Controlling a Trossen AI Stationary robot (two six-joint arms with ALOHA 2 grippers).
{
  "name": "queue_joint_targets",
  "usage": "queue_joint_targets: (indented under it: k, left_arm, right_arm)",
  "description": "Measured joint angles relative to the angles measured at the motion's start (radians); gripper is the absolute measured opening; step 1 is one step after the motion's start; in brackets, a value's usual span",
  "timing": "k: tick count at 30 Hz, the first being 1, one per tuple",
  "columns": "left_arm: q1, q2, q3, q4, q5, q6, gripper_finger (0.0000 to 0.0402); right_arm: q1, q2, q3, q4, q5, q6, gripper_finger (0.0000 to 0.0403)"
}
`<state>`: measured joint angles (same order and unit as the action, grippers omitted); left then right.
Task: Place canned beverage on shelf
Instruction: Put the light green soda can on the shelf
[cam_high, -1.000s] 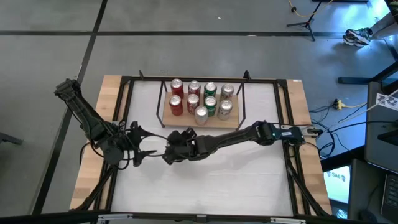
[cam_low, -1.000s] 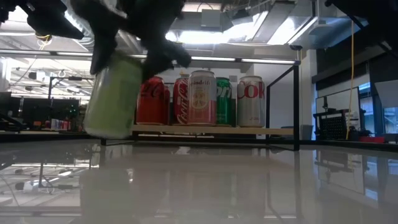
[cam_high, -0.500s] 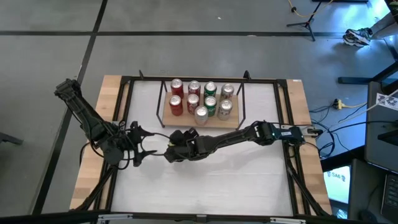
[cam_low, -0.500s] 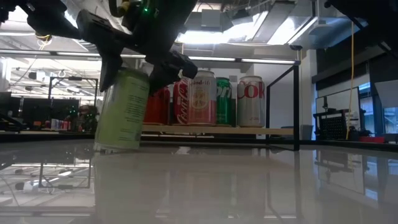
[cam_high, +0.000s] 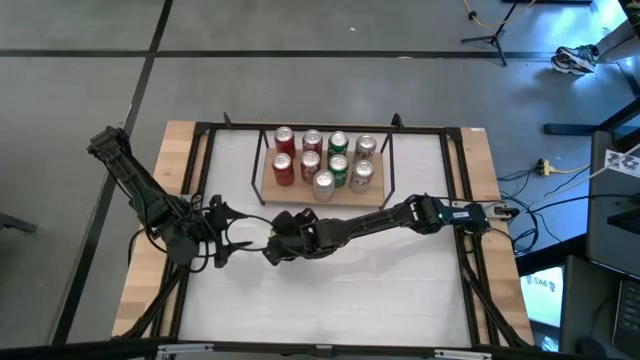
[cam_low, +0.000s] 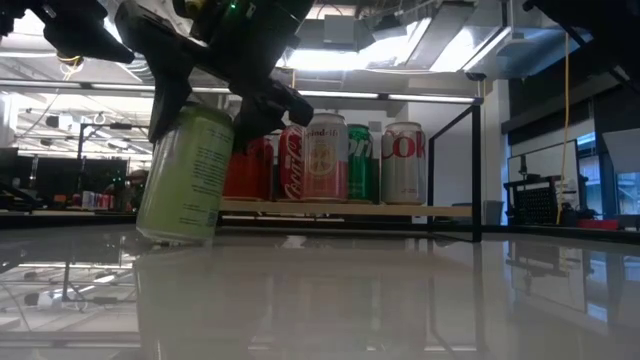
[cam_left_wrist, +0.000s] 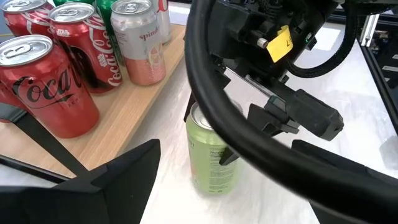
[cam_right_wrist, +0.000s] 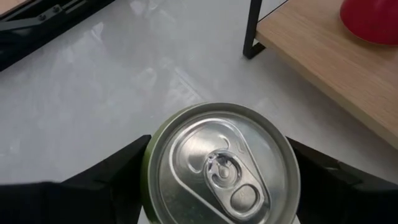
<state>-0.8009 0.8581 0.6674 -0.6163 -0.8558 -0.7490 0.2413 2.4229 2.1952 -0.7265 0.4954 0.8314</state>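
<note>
A light green can (cam_low: 185, 175) is in my right gripper (cam_high: 284, 238), which is shut on it at mid table, near the front left corner of the shelf (cam_high: 300, 197). The shelf is a low wood board in a black wire frame. It carries several upright cans: red cola cans (cam_low: 250, 165), a pink one (cam_low: 325, 158), a green one (cam_low: 362, 165) and a silver one (cam_low: 402, 163). My left gripper (cam_high: 236, 240) is open and empty just left of the green can. My right gripper pinches the green can's side wall just under the top rim (cam_right_wrist: 152, 155) between its two fingers (cam_right_wrist: 118, 171). The fingers come from above, pointing down. The can is tilted, its top leaning toward the table's right. Its bottom edge (cam_low: 170, 238) is at the table top; whether it touches, I cannot tell.
The shelf's black upright posts (cam_low: 473, 170) and top bar rise over the board. The board's front row has bare wood (cam_left_wrist: 134, 109) at its left end, beside a red cola can. The white table top (cam_high: 330, 290) stretches toward the near edge.
My right gripper has gone down with the green can, whose bottom has come from clear above the table to the table top. The can has stayed tilted and has swayed a little right and back left.
</note>
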Motion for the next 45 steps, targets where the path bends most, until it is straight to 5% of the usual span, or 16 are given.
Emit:
queue_joint_targets:
  k: [10, 20, 45]
  left_arm:
    - [0.0, 0.0, 0.0, 0.0, 0.0, 0.0, 0.035]
    - [0.0, 0.0, 0.0, 0.0, 0.0, 0.0, 0.035]
    - [0.0, 0.0, 0.0, 0.0, 0.0, 0.0, 0.035]
  right_arm:
    - [0.0, 0.0, 0.0, 0.009, -0.01, -0.002, 0.0312]
    - [0.0, 0.0, 0.0, 0.031, -0.016, -0.027, 0.0395]
    - [0.0, 0.0, 0.108, 0.019, -0.063, -0.168, 0.0381]
